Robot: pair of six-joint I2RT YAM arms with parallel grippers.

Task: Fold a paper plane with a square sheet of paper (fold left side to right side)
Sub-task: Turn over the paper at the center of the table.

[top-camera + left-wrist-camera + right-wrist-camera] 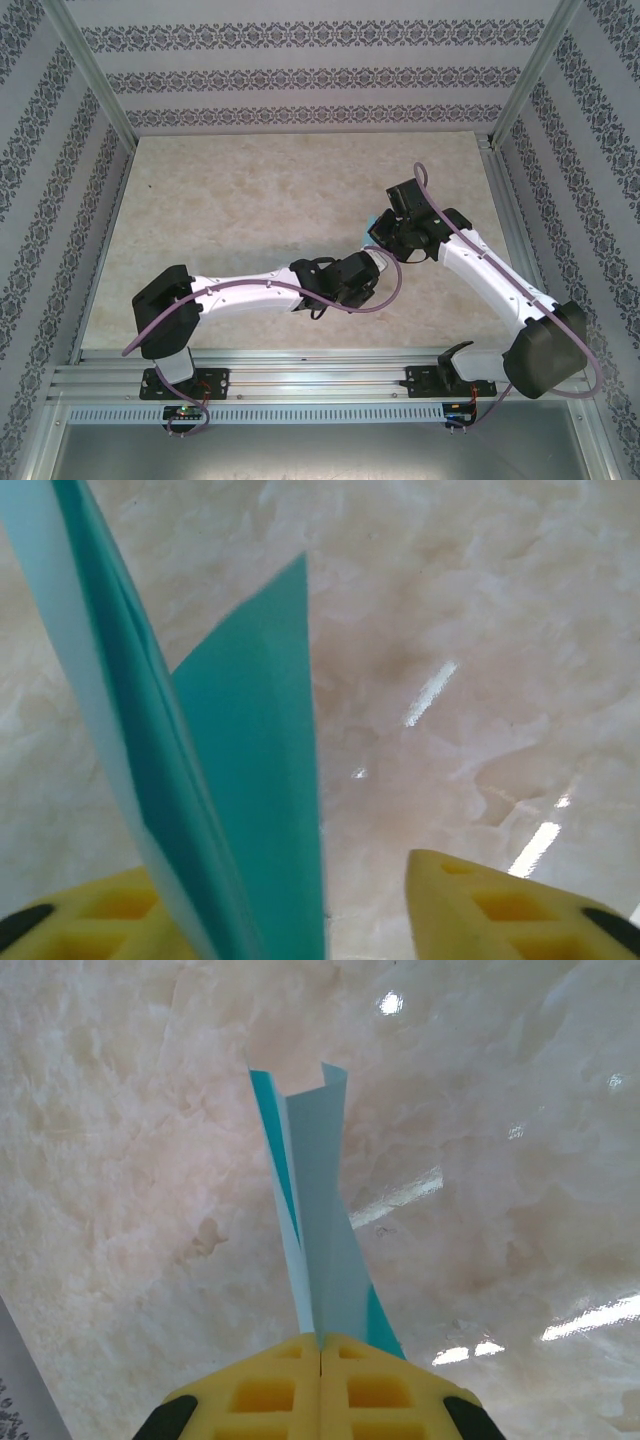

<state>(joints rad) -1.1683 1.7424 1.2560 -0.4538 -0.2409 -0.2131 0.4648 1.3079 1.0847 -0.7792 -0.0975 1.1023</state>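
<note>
Right of the table's middle, in the top view, we see both arms meet over the marble tabletop point(250, 220). The right gripper point(320, 1348) has its two yellow fingers pressed flat together, and the folded cyan paper point(318, 1250) is pinched between them. From that grip the paper stands away as a slim strip, its layers tight at the fingers and parting at the far end into two flaps whose edges stand apart.

The left gripper point(280, 880) is partly open around the same paper. One yellow finger point(100, 915) lies against the paper's pale outer layer; the other finger point(500, 905) stands apart from it, with bare marble showing in the gap (so we count no grip there). Between them one layer runs edge-on up the left of that view, and a darker teal flap rises to a point beside it.

Room to move lies mostly to the left of the grippers and beyond them, where the marble stretches to the far wall. On the right, the table edge and a metal frame post point(520, 90) are near the right arm's elbow. The surface is glossy, cream-veined, with streaks of glare. Patterned wallpaper point(300, 80) covers three sides, and an aluminium rail point(300, 375) carries both bases at the near edge.
</note>
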